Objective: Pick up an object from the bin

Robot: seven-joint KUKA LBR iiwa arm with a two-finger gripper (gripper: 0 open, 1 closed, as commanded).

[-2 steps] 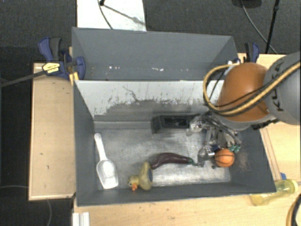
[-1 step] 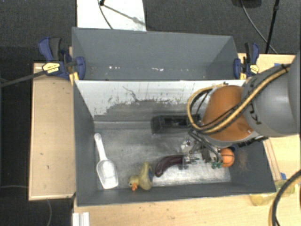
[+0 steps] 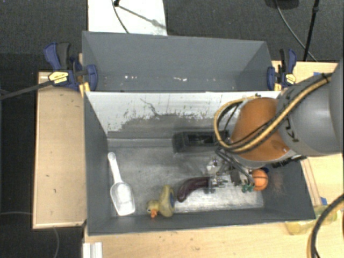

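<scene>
The jaws stand over the floor of the bin [image 3: 146, 166], right of its middle and towards the front wall, at the right end of a dark purple curved thing [image 3: 189, 187]. I cannot tell whether they are wide or narrow. An orange ball [image 3: 259, 180] lies just to their right. A yellow duck [image 3: 161, 206] lies just left of the purple thing, a white scoop [image 3: 119, 190] near the left wall, and a black block [image 3: 191, 141] by the back wall.
</scene>
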